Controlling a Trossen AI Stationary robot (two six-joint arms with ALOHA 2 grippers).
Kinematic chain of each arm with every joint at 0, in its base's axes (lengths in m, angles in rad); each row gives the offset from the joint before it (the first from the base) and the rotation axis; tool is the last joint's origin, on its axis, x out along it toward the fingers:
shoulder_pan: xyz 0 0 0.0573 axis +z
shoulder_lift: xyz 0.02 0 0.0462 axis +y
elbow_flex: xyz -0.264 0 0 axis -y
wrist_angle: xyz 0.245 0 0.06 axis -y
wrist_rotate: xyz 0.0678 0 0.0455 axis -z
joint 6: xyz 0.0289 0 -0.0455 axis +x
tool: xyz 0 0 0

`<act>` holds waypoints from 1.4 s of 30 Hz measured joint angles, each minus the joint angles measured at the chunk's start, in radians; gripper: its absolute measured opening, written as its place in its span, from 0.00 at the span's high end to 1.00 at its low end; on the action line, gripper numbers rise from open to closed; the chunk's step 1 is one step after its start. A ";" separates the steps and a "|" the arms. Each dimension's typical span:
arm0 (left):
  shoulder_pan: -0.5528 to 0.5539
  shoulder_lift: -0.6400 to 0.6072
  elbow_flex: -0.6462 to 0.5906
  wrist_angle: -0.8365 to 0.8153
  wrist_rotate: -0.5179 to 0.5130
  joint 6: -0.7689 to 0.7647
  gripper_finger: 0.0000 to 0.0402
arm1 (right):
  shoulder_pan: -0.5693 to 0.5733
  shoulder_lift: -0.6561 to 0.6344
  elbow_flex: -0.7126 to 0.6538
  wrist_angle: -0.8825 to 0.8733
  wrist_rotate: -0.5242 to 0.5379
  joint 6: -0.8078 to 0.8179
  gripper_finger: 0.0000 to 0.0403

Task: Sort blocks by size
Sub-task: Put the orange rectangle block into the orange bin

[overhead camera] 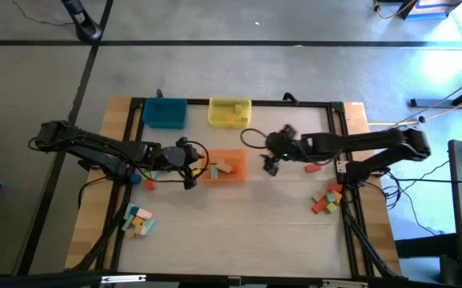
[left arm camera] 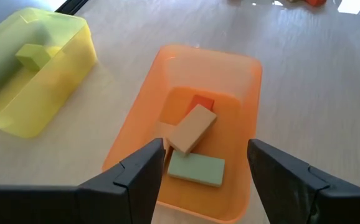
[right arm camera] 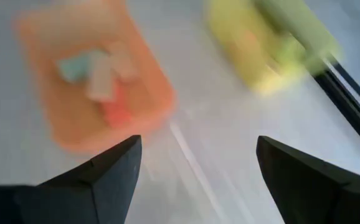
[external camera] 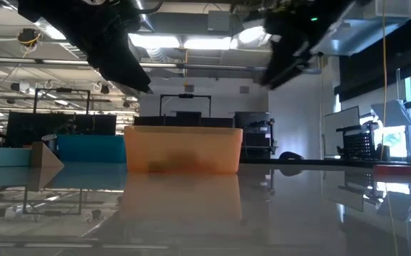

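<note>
The orange tray (overhead camera: 228, 166) in the table's middle holds four blocks: two natural wood ones (left arm camera: 192, 129), a pale green one (left arm camera: 196, 168) and a red one (left arm camera: 200, 101). My left gripper (overhead camera: 191, 172) is open and empty just left of the tray, its fingers (left arm camera: 146, 174) above the tray's near end. My right gripper (overhead camera: 270, 163) is open and empty just right of the tray, which also shows in its wrist view (right arm camera: 93, 81). Loose blocks lie in a pile at the near left (overhead camera: 137, 221) and at the right edge (overhead camera: 327, 198).
A blue tray (overhead camera: 165, 112) and a yellow tray (overhead camera: 230, 111) holding a green block (left arm camera: 33, 56) stand at the far edge. A red block (overhead camera: 314, 167) lies under the right arm. Small blocks (overhead camera: 149, 185) lie by the left arm. Open tabletop lies toward the near edge.
</note>
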 joint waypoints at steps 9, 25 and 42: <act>0.000 0.000 0.000 -0.003 0.000 -0.002 0.45 | -0.056 -0.068 -0.013 -0.485 0.080 0.345 0.22; 0.000 0.000 0.000 -0.003 0.000 -0.002 0.45 | -0.296 -0.065 -0.281 -0.447 -0.222 0.423 0.22; 0.000 0.000 0.000 -0.003 0.000 -0.002 0.45 | -0.348 -0.065 -0.429 -0.348 -0.387 0.440 0.22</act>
